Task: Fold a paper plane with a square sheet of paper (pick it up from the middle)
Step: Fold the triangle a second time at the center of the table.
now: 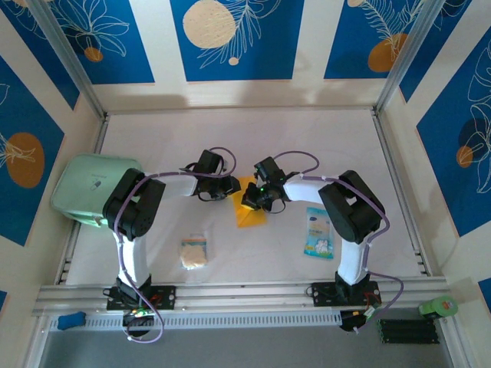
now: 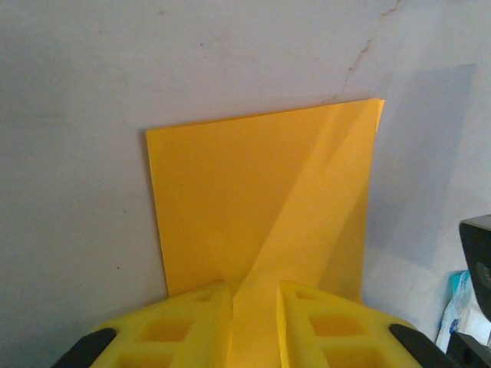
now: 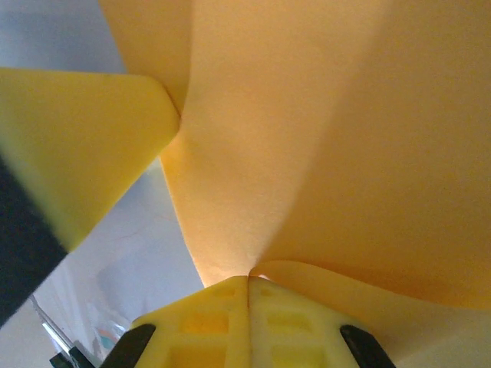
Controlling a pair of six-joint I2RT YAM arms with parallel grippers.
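Note:
The square sheet of paper (image 1: 250, 215) is orange-yellow and sits mid-table between my two grippers. My right gripper (image 1: 252, 198) is shut on the sheet's edge, lifting it so it bows; in the right wrist view the pads (image 3: 248, 280) meet on the paper (image 3: 322, 138). My left gripper (image 1: 230, 188) is at the sheet's left side. In the left wrist view its jaws (image 2: 255, 307) stand a narrow gap apart, with flat paper, crossed by a band of light, showing between them. One left finger (image 3: 84, 146) touches the sheet.
A light-blue and white packet (image 1: 317, 231) lies to the right of the sheet. A beige spongy square (image 1: 194, 251) lies at the front left. A pale green box (image 1: 88, 188) stands at the table's left edge. Raised rails border the table.

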